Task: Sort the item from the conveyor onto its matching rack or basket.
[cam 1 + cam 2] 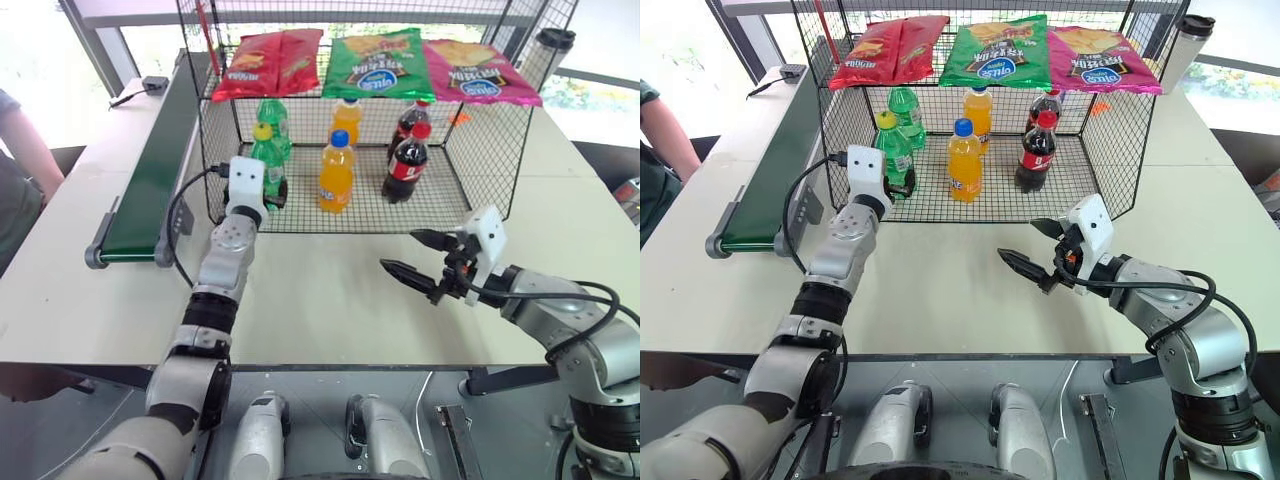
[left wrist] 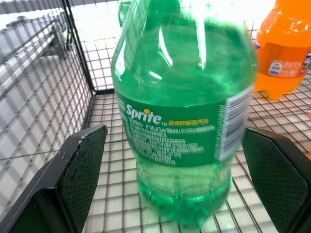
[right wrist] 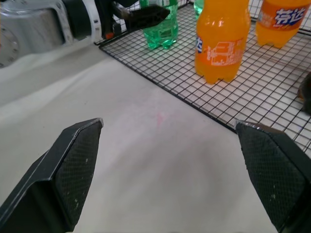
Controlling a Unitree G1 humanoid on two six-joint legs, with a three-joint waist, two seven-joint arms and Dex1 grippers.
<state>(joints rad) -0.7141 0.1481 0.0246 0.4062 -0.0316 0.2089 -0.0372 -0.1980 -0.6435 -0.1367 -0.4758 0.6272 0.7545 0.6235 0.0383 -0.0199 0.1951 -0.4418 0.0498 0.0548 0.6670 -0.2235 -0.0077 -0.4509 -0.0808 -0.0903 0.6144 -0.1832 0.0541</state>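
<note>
Large black wire-mesh cage (image 1: 480,160) sits at the far middle of the white table (image 1: 330,300), three chip bags on its flat top, open front facing you. Long dark green conveyor belt in its grey frame (image 1: 150,170) runs along the cage's left side, nothing on the stretch you can see. Inside the cage: dark cola bottles to the right, orange soda bottles (image 1: 336,172) in the middle, and at the near left corner the clear green plastic soda bottle with yellow cap and green label (image 1: 266,160), upright on the mesh floor, a second green bottle behind it. Your left gripper (image 2: 175,170) is at that bottle, fingers spread wide either side of it; the left wrist view shows clear gaps, so nothing is grasped. I read this as the release step: bottle placed with its own kind, sort all but done. Next move calls for drawing the left arm straight back toward you, level, without clipping bottle or cage frame. Your right gripper (image 1: 420,258) hangs over bare table near right, fingers spread, empty.
</note>
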